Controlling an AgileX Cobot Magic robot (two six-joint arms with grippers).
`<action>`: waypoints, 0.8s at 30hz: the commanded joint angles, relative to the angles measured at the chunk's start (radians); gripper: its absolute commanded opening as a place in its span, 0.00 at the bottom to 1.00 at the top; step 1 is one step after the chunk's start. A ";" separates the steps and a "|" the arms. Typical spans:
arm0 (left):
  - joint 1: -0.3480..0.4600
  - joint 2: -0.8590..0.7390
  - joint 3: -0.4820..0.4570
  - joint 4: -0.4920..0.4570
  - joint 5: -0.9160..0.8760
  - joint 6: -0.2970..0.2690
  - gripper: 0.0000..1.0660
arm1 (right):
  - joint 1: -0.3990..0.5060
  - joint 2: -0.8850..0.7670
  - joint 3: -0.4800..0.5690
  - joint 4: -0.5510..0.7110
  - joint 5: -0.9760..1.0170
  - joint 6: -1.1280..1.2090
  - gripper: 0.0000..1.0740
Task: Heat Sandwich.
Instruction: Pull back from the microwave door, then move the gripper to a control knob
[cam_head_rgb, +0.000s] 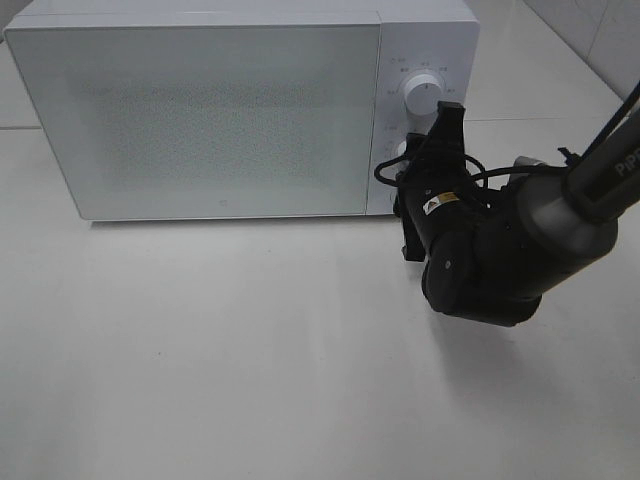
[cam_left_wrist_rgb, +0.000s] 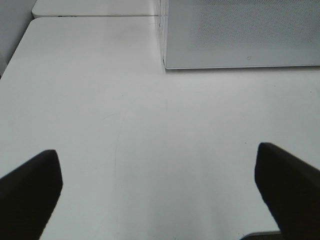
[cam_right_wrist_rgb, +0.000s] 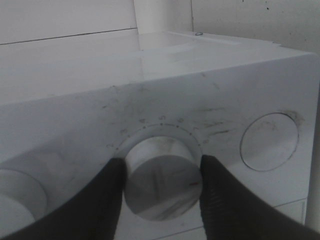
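Observation:
The sandwich is out of view; no plate shows either. The white microwave stands at the back of the table with its door shut. My right gripper is at the control panel, its two dark fingers closed on either side of the lower knob. The upper knob is free. My left gripper is open and empty above the bare table, with the microwave's lower left corner ahead of it. The left gripper does not show in the exterior high view.
The white table spreads in front of the microwave. The right arm's black wrist and cables hang over the table's right side. A round flat button sits beside the gripped knob. A wall stands behind.

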 joint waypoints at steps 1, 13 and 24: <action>0.004 -0.027 0.004 0.003 -0.008 0.001 0.95 | -0.006 -0.012 -0.027 -0.005 -0.182 0.020 0.12; 0.004 -0.027 0.004 0.003 -0.008 0.001 0.95 | -0.006 -0.012 -0.027 -0.015 -0.180 -0.001 0.15; 0.004 -0.027 0.004 0.003 -0.008 0.001 0.95 | -0.006 -0.012 -0.022 -0.018 -0.178 -0.025 0.19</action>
